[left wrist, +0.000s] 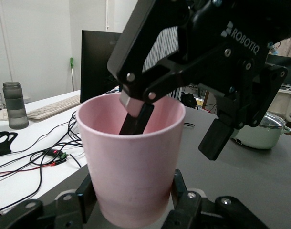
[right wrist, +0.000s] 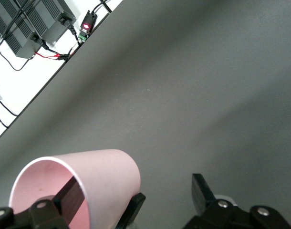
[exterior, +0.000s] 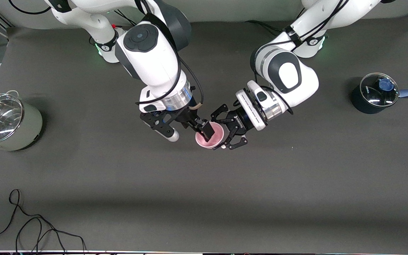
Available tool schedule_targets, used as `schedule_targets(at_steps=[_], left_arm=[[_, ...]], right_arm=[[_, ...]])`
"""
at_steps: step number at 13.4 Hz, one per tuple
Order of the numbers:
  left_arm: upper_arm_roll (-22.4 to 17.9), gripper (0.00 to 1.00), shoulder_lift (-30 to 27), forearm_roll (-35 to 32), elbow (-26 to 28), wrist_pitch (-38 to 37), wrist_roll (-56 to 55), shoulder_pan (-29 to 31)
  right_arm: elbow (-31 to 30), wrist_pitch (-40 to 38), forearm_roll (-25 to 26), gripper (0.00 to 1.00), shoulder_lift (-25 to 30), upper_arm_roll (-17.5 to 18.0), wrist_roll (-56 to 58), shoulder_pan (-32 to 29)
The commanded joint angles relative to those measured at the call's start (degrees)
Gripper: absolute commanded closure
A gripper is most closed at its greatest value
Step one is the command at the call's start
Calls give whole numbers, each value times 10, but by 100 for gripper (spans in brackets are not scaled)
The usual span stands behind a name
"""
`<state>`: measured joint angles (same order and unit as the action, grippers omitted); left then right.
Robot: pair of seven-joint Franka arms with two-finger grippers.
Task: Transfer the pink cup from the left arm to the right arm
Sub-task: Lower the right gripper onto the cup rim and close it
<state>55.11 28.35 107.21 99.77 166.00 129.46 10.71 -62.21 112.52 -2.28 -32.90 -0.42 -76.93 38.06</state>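
The pink cup (exterior: 214,131) is held mouth-up over the middle of the table. My left gripper (exterior: 219,130), with skeletal linkage fingers, is shut on the cup's body; in the left wrist view its fingers (left wrist: 86,193) press both sides of the cup (left wrist: 136,162). My right gripper (exterior: 208,135) is open and straddles the cup's rim. One slim finger (left wrist: 136,121) is inside the cup and the other hangs outside, apart from the wall. The right wrist view shows the cup (right wrist: 105,174) with that inner finger (right wrist: 69,195) in its mouth.
A pale green pot with a glass lid (exterior: 9,122) stands at the right arm's end of the table. A dark pot with a glass lid and a blue handle (exterior: 375,94) stands at the left arm's end. A black cable (exterior: 30,226) lies near the front edge.
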Motion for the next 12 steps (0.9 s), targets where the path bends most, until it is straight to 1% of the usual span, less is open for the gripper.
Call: schedule_targets(at_steps=[1, 2, 3, 4, 6, 9, 11, 12], left_arm=[[-3, 80, -10, 13, -3, 13, 1, -7], [-3, 80, -10, 13, -3, 13, 1, -7], [-3, 80, -10, 14, -3, 13, 1, -7], [-3, 80, -10, 13, -3, 13, 1, -7], [-3, 80, -10, 14, -3, 13, 1, -7], [-3, 76, -10, 13, -3, 13, 0, -6], [-3, 68, -9, 13, -3, 13, 0, -6], [-3, 67, -9, 13, -3, 13, 0, -6]], right_arm=[[18, 3, 9, 10, -16, -5, -16, 5], [20, 2, 9, 43, -17, -5, -19, 5], [19, 3, 9, 91, -17, -5, -27, 5], [20, 3, 9, 100, -16, -5, -28, 5], [21, 2, 9, 100, -16, -5, -28, 5], [21, 2, 6, 100, -16, -4, -27, 3], [21, 2, 4, 100, -13, -4, -39, 1], [21, 1, 4, 100, -12, -4, -39, 0]])
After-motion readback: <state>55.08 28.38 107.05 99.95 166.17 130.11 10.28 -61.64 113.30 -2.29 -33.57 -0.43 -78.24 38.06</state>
